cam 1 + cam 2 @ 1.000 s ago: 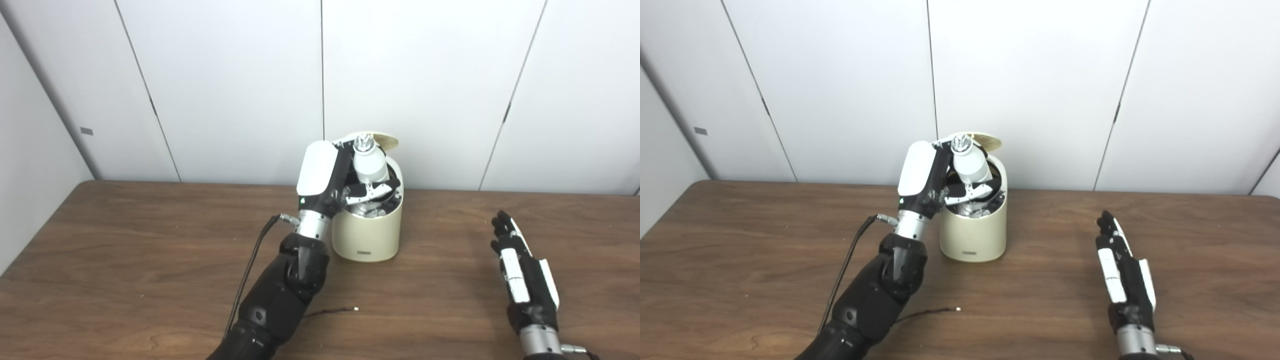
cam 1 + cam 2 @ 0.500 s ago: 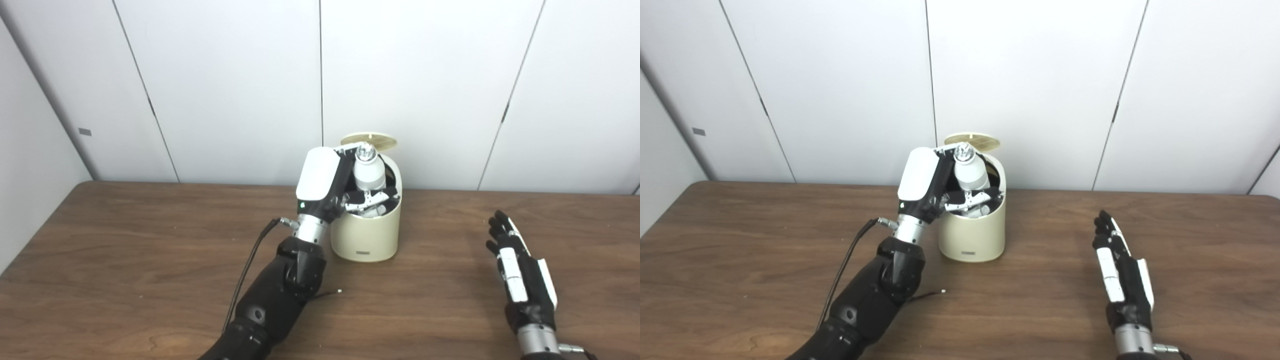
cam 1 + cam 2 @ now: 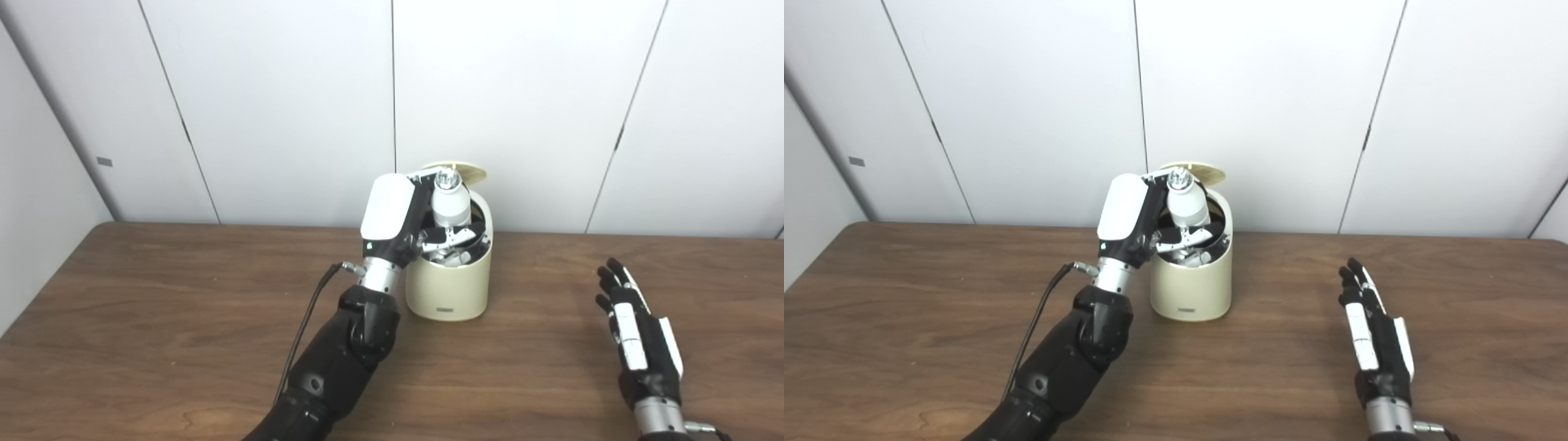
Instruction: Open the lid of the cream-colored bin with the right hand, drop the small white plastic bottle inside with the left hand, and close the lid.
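— Lowered a touch since half a second ago: left hand point(image 3: 404, 223) with small white plastic bottle point(image 3: 451, 205) clamped, cap up, over the open mouth of the cream-colored bin point(image 3: 450, 288). Why there?

— Lined up for the drop, probably. Lid point(image 3: 456, 173) raised at 12 o'clock. Right hand point(image 3: 637, 334) at 3 o'clock, spread flat, empty. One bottle, one bin

We find no text that we can read. The cream-colored cylindrical plastic bin point(image 3: 450, 285) carries a small dark mark low on its front wall, just above its base, too small for us to make out. A small grey rectangular tag point(image 3: 105, 162) sits on the white wall panel at the left; we cannot tell whether it bears writing.
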